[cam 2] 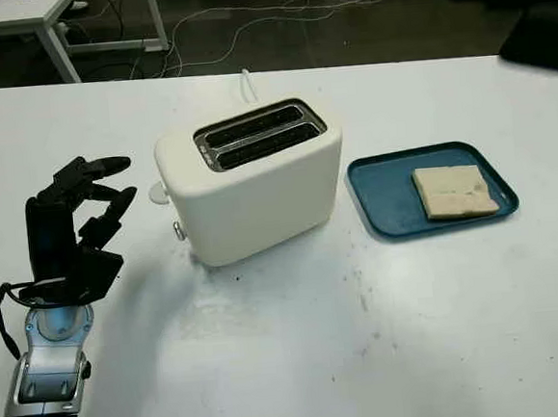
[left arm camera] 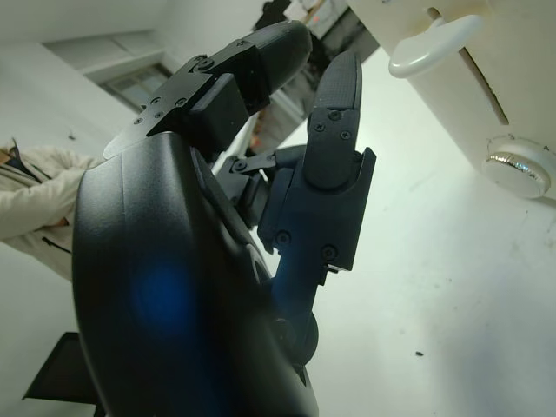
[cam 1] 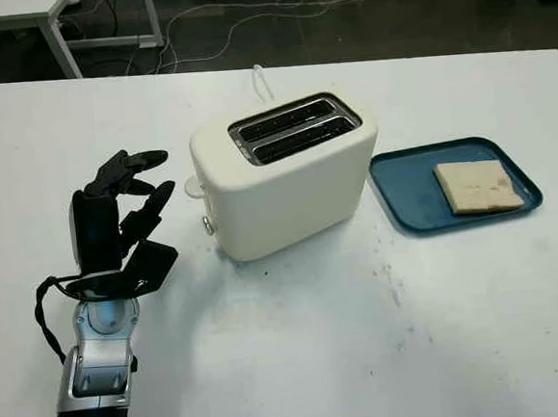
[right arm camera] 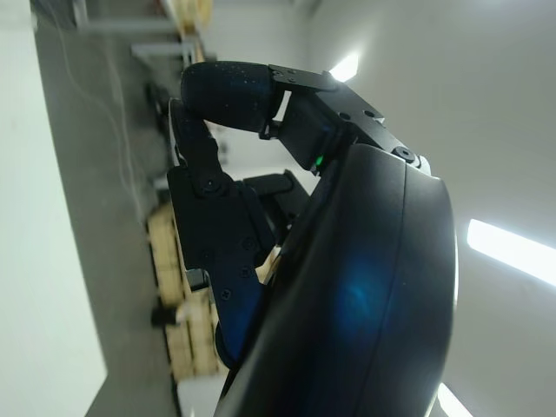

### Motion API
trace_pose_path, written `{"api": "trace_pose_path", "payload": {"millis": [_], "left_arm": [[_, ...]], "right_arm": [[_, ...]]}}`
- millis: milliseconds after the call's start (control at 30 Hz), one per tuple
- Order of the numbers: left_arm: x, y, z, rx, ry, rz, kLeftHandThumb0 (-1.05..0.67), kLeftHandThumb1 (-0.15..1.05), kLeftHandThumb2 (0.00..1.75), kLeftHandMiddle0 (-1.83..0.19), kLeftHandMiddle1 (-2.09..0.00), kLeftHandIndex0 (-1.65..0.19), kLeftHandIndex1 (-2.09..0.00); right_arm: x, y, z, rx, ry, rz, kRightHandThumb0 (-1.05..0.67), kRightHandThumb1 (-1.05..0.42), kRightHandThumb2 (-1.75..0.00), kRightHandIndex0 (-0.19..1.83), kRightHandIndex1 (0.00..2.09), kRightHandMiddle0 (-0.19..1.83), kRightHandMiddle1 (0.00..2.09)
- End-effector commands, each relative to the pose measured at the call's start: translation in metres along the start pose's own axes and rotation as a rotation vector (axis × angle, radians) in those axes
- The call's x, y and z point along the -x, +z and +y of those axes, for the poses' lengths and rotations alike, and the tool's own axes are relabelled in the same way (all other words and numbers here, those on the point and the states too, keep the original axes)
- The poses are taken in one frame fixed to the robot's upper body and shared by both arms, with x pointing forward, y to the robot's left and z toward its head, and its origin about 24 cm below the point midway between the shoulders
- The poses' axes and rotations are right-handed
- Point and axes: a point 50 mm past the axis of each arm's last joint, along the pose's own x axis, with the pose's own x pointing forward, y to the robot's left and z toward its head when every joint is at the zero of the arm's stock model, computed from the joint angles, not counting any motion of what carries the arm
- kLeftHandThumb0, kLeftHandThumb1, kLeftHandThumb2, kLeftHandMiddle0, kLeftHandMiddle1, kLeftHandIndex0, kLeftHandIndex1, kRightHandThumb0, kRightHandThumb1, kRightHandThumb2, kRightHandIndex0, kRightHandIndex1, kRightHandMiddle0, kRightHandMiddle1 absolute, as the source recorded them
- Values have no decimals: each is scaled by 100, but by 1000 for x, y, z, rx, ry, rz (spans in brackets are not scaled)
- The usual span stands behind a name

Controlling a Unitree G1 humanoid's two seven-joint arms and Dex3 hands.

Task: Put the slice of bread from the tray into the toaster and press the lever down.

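One bread slice [cam 1: 477, 186] lies far from left robot hand [cam 1: 125, 216].

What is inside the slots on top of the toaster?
The cream plastic toaster has two slots showing only dark metal guides; their bottoms are hidden. The pale square bread slice lies on the blue plastic tray.

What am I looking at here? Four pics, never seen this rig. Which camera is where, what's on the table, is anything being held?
It is a humanoid robot with two three-finger hands. The two wide pictures come from a stereo camera on its head, looking down at a white table. The two tilted close-ups come from cameras at each wrist. On the table stand a cream toaster with both slots empty and a blue tray holding a bread slice. The left hand is open beside the toaster, near its lever. The right hand is held off the table, holding nothing.
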Motion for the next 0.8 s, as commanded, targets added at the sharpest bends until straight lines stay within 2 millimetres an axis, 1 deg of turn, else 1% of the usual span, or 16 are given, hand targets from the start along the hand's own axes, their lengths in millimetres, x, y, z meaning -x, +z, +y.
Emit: {"api": "trace_pose_path", "payload": {"millis": [0, 100, 200, 300, 367, 400, 433, 467, 500, 533, 567, 600, 633, 700, 733, 767], "left_arm": [[1, 1, 1, -6, 5, -2, -47, 92, 17, -61, -125, -73, -52], [1, 2, 2, -6, 11, -2, -46, 92, 17, -61, -125, -74, -52], [1, 1, 2, -9, 9, -5, -46, 92, 17, -61, -125, -74, -51], [2, 1, 3, -7, 6, -6, -45, 92, 17, -61, -125, -74, -51], [2, 1, 4, -13, 7, -5, -46, 92, 18, -61, -125, -74, -51], [2, 1, 4, -13, 9, -6, -46, 92, 18, -61, -125, -75, -51], [2, 1, 3, -9, 11, -9, -45, 92, 17, -61, -125, -75, -51], [2, 1, 3, -6, 13, -11, -45, 92, 17, -62, -125, -75, -51], [2, 1, 3, -4, 13, -12, -45, 92, 16, -61, -124, -75, -51], [2, 1, 4, -3, 12, -11, -45, 92, 17, -61, -124, -75, -51], [2, 0, 4, -2, 12, -11, -45, 92, 17, -61, -124, -75, -51], [2, 0, 4, -2, 12, -12, -45, 92, 17, -60, -124, -75, -51], [2, 0, 4, -1, 13, -12, -46, 92, 17, -60, -123, -75, -51], [3, -1, 4, -5, 14, -10, -46, 92, 17, -60, -123, -75, -50], [3, -1, 4, -5, 15, -10, -46, 92, 17, -60, -123, -75, -51], [3, -1, 4, -3, 15, -12, -46, 92, 17, -60, -122, -75, -51]], "right_arm": [[-8, 5, -2, -36, 27, -15, -45, -92, -7, 79, 175, 78, 149], [-14, 10, 4, -43, 90, -22, -43, -92, -5, 80, 175, 78, 149], [-13, 9, 14, -62, 130, -18, -39, -92, -5, 82, 174, 77, 152], [-9, 4, 23, -89, 157, -14, -33, -92, -7, 88, 165, 86, 136], [-5, 1, 27, -91, 168, -14, -32, -92, -7, 89, 164, 87, 133], [-2, 0, 28, -87, 174, -14, -33, -92, -8, 87, 166, 86, 135], [1, -2, 30, -84, 187, -4, -33, -92, -9, 83, 171, 79, 146], [3, -5, 32, -72, 199, 13, -32, -92, -10, 81, 173, 75, 152], [6, -7, 34, -53, 210, 34, -32, -92, -10, 80, 174, 74, 153], [9, -10, 36, -28, 219, 58, -32, -92, -10, 83, 167, 80, 137], [12, -12, 39, -4, 226, 75, -32, -92, -9, 88, 158, 91, 113], [15, -14, 42, 11, 231, 86, -30, -92, -7, 91, 151, 99, 96], [19, -18, 46, 16, 242, 105, -28, -91, -4, 92, 146, 103, 88], [28, -23, 54, 36, 284, 156, -28, -87, -1, 89, 143, 101, 89], [33, -25, 58, 45, 305, 173, -30, -85, -1, 93, 123, 104, 71], [39, -27, 63, 53, 321, 183, -30, -82, -1, 104, 84, 111, 41]]}}
